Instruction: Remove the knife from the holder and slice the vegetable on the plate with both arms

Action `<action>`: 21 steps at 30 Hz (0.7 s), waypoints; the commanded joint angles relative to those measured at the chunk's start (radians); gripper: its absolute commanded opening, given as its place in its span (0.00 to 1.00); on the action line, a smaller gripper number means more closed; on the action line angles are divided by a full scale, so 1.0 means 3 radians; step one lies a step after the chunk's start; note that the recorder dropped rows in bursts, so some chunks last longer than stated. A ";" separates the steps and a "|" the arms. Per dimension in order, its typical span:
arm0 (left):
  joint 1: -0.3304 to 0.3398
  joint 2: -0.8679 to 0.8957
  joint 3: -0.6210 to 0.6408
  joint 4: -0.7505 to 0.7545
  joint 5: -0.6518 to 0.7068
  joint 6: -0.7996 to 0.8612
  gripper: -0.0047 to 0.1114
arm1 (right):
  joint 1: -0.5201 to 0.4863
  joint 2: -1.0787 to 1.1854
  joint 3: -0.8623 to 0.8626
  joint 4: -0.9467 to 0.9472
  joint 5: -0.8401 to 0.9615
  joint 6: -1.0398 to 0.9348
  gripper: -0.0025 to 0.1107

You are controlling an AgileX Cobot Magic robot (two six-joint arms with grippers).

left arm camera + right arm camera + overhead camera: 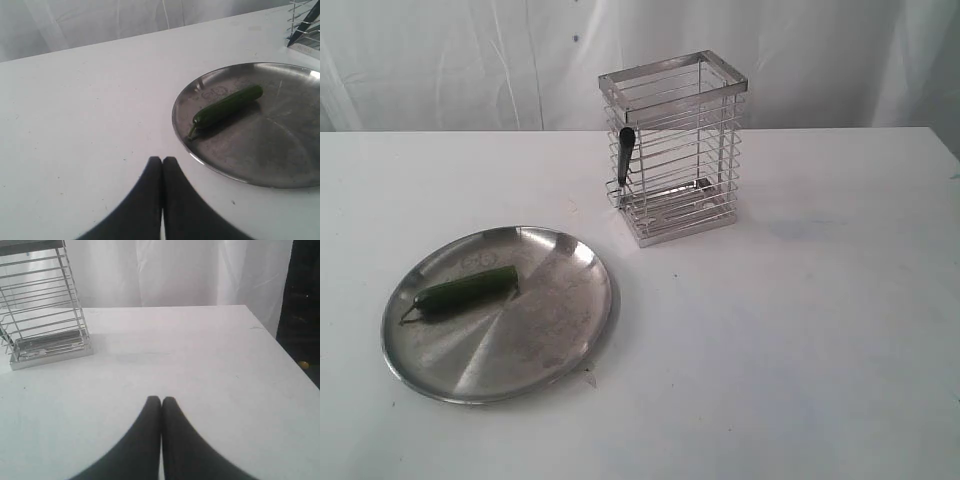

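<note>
A dark-green vegetable [465,291] lies on the left half of the round steel plate [560,330], stem tip pointing left. Behind the plate stands the wire holder [675,150] with the black knife [624,153] upright in its front left corner. Neither arm appears in the exterior view. In the left wrist view my left gripper [162,159] is shut and empty over bare table, short of the plate [260,155] and the vegetable [226,106]. My right gripper [161,398] is shut and empty, with the holder [45,305] some way off.
A white tabletop [800,330] spreads around the plate and holder. A white curtain [470,60] hangs behind. In the right wrist view the table's edge [285,355] runs beside a dark gap.
</note>
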 commanded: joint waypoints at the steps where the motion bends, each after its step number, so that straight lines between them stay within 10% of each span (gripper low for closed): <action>1: -0.0023 -0.0017 0.0018 0.0000 0.0007 -0.0017 0.04 | 0.0005 -0.0022 0.0022 -0.0011 -0.0025 -0.0034 0.02; 8: -0.0023 -0.0017 0.0018 0.0000 0.0007 -0.0017 0.04 | 0.0005 -0.0022 0.0022 -0.0565 -0.0220 -0.0458 0.02; 14: -0.0023 -0.0017 0.0018 0.0000 0.0007 -0.0017 0.04 | 0.0005 -0.0022 0.0022 0.0736 -0.1390 0.0876 0.02; 21: -0.0023 -0.0017 0.0018 0.0000 0.0007 -0.0017 0.04 | 0.0005 -0.0022 0.0022 0.0825 -0.2034 0.1181 0.02</action>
